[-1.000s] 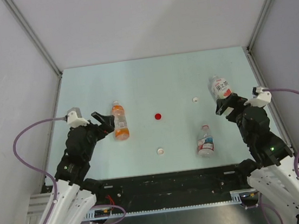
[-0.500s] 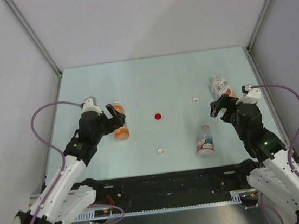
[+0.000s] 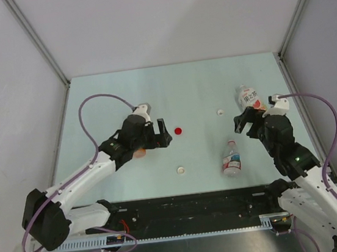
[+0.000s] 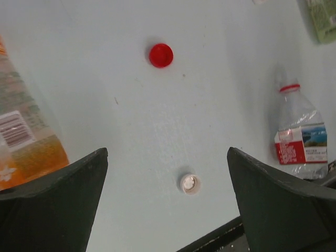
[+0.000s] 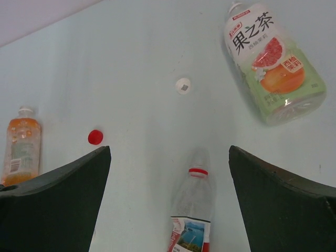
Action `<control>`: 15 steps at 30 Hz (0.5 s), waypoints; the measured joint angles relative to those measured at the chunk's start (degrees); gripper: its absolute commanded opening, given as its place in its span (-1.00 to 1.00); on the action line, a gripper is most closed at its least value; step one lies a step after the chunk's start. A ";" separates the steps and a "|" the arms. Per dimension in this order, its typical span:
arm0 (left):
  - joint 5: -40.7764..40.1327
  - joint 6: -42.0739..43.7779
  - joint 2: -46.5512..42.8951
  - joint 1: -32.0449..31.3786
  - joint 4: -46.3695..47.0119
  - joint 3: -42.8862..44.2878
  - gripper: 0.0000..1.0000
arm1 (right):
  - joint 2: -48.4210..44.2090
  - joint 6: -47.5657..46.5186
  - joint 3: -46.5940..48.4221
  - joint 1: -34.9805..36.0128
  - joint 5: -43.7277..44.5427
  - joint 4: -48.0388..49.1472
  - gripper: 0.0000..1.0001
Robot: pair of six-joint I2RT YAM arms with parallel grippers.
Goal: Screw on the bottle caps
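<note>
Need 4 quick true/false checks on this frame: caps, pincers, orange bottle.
1. Three caps lie loose on the table: the red cap, the near white cap and the far white cap. True.
2. The left pincer is shut on the red cap. False: it is open and empty, and the cap lies on the table just ahead of it.
3. The right pincer is open and holds nothing. True.
4. The orange bottle is on the table's right side. False: it is on the left, partly under the left arm.
</note>
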 measured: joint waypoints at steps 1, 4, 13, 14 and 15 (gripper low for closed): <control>0.57 0.09 0.87 -0.74 -0.11 0.00 0.99 | 0.46 -0.02 0.00 -0.04 -0.46 0.00 0.99; 2.29 0.37 2.05 -2.99 -0.09 -0.55 0.99 | 1.62 -0.33 0.00 -0.11 -1.64 0.02 0.99; 6.86 0.39 8.28 -9.75 0.11 -2.73 0.34 | 3.34 -1.49 0.00 -1.36 -4.50 0.02 0.99; 7.28 0.37 9.73 -10.45 0.09 -2.89 0.29 | 3.54 -1.51 0.00 -1.57 -4.87 0.02 0.99; 7.61 0.28 10.84 -10.99 0.09 -2.99 0.26 | 3.85 -1.51 0.00 -1.77 -5.18 0.02 0.99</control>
